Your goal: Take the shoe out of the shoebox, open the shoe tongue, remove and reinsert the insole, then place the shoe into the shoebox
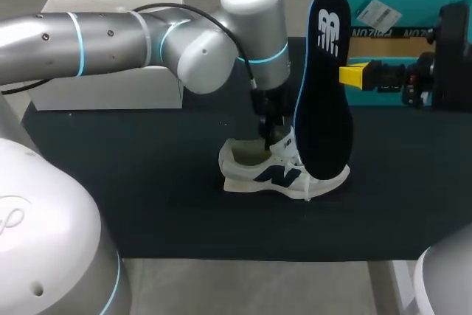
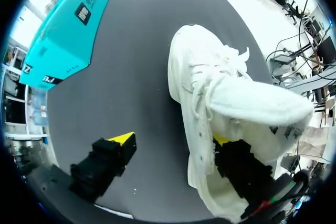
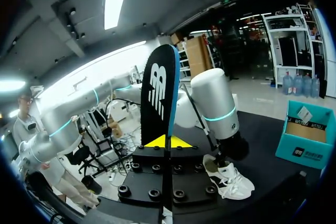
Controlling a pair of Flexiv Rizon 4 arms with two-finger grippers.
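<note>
Head view: left arm (image 1: 147,42) comes in from the left. Its left gripper (image 1: 268,127) points down into the opening of a white sneaker (image 1: 284,171) w/ navy side logo, which stands upright approx mid black mat (image 1: 147,197). Right gripper (image 1: 348,76) holds a black insole (image 1: 323,101) on end over the sneaker's toe end; can't tell if the two touch. Teal shoebox (image 1: 398,12) sits at back right, open. White box (image 1: 110,86) at back left.

Left wrist view: jaws wide apart, gripping nothing. One finger is inside the sneaker under the raised tongue (image 2: 257,106); the other is over bare mat, apart from the sneaker's side. Shoebox lies beyond the outer finger.

Right wrist view: both yellow tips pinch the insole's edge from 2 sides, closed on it, insole rising ahead of them. Beyond it, sneaker on mat w/ left arm reaching in; shoebox well apart.
</note>
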